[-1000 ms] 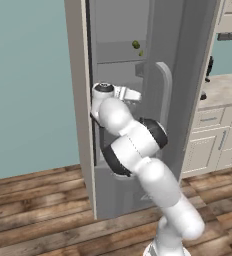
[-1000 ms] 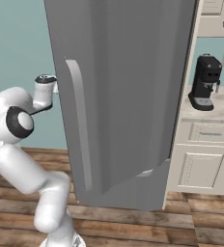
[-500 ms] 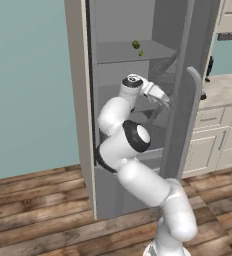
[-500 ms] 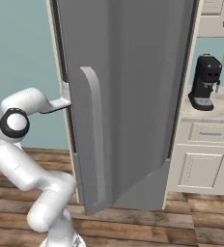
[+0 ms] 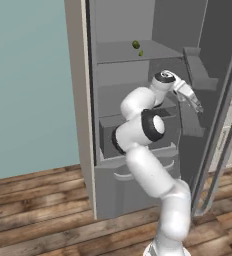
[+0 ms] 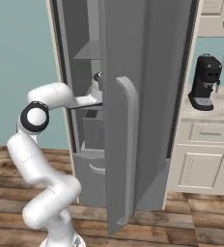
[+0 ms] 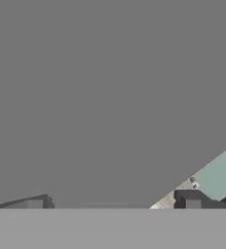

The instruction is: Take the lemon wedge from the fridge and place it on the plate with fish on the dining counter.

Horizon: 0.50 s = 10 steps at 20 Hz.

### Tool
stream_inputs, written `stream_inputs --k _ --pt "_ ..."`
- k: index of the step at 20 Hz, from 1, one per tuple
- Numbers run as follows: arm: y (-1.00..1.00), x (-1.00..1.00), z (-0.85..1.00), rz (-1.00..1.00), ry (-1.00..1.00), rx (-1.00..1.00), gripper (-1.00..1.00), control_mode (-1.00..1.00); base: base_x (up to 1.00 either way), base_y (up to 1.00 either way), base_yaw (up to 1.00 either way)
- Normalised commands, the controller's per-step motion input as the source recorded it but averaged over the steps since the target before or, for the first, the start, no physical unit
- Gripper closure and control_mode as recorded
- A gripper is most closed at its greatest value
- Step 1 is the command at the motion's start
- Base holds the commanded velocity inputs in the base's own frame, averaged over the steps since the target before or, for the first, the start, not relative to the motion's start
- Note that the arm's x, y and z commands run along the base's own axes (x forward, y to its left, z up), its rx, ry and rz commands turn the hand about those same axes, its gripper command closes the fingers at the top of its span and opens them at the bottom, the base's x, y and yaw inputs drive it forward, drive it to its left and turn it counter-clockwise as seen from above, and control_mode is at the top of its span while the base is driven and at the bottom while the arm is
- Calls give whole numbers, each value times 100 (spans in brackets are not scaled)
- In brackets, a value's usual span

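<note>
The fridge (image 5: 128, 75) stands with its door (image 6: 133, 120) swung partly out. In the left base view the door's inner face runs down the right side of the frame, and the open cabinet occupies the centre and upper centre. In the right base view the door's outer face and its long pale handle (image 6: 131, 144) take up the middle of the frame, leaving a narrow vertical slot of interior visible at centre left.

The arm reaches from the lower right of the left base view up into the gap between the cabinet edge and the door. The claw (image 5: 192, 100) sits at centre right of that frame, close to the door's inner shelves (image 5: 198, 70), fingers spread apart with nothing between them. Free room on its door side is tight; toward the cabinet interior the space is wider.

The lemon wedge (image 5: 140, 53) lies on the upper shelf (image 5: 118, 52) near the top centre of the left base view, just beside a darker olive-green rounder item (image 5: 135, 44). Both sit back from the shelf's front edge, above and left of the claw, well apart from it.

Below, a drawer (image 5: 113, 177) closes the lower cabinet. A coffee machine (image 6: 205, 82) stands on the tabletop (image 6: 215, 108) at the right edge of the right base view.
</note>
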Motion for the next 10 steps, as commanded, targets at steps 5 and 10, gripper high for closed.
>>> stream_inputs --k 5,10 --pt "-100 0 0 -4 -12 19 -100 -100 0 0 0" --pt "-19 11 -2 0 -2 2 -100 -100 0 0 0"
